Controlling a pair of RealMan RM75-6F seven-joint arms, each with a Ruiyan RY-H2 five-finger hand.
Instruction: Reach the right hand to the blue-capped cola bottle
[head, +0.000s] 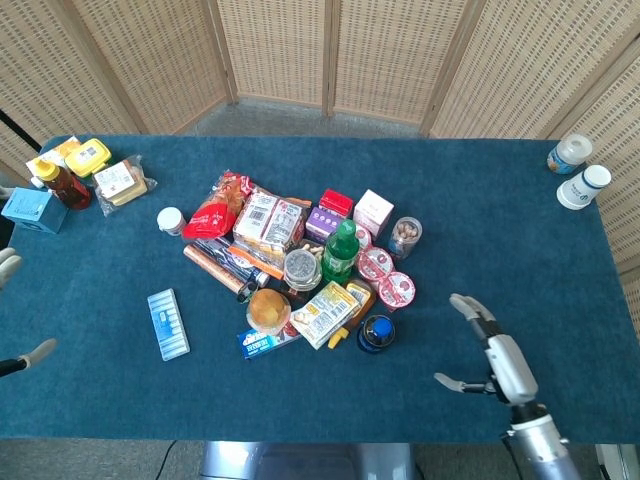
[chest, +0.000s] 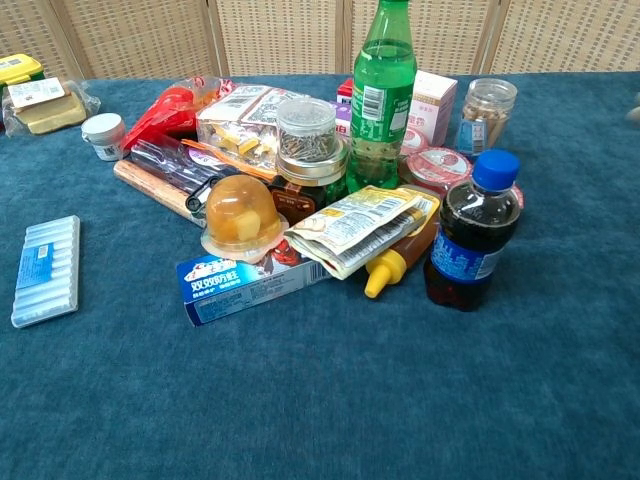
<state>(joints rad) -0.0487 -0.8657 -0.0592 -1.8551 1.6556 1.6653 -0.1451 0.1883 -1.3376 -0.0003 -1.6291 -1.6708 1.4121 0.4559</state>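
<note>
The blue-capped cola bottle (head: 376, 333) (chest: 474, 233) stands upright at the front right edge of the pile of groceries. My right hand (head: 497, 352) hovers over the carpet to the right of the bottle, clearly apart from it, fingers spread and holding nothing. Only a blurred fingertip of it shows at the right edge of the chest view. My left hand (head: 12, 315) shows only as pale fingertips at the far left edge of the head view, fingers apart and empty.
A green soda bottle (chest: 381, 95), a jar (chest: 308, 139), yoghurt cups (head: 396, 289), a yellow-capped sauce bottle (chest: 400, 255) and a snack pouch (chest: 350, 227) crowd the cola's left and back. Two white-capped bottles (head: 583, 186) stand at the far right. A blue blister pack (head: 167, 322) lies left.
</note>
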